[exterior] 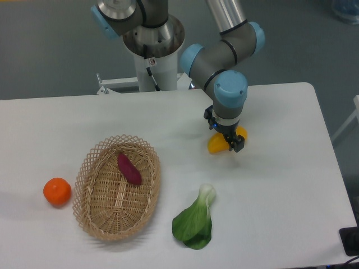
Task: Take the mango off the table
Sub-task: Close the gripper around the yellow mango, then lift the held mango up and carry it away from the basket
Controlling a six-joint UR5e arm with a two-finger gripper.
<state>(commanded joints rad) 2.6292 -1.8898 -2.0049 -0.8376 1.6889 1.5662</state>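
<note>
Mango (217, 145) lies on the table (280, 185) in the right half, nearer the far edge than the near edge. Its long axis runs roughly from lower left to upper right across the tabletop, with one yellow-orange end showing to the left of the gripper and the other end showing to its right. The middle of the fruit is hidden behind the tool.

The gripper (230, 143) points straight down over the mango, its dark fingers standing on either side of the fruit's middle. The fingers appear pressed against the mango, pinching it across its short axis. Whether the fruit is off the tabletop cannot be told.

A woven wicker basket (95, 207) sits in the left half of the table, toward the near edge. A purple sweet potato (129, 168) lies inside it, against the far part of the basket floor. A round orange (57, 191) rests just beside the basket's left rim, apart from it. A green leafy bok choy (194, 221) lies near the near edge, between the basket and the mango, well apart from both.
</note>
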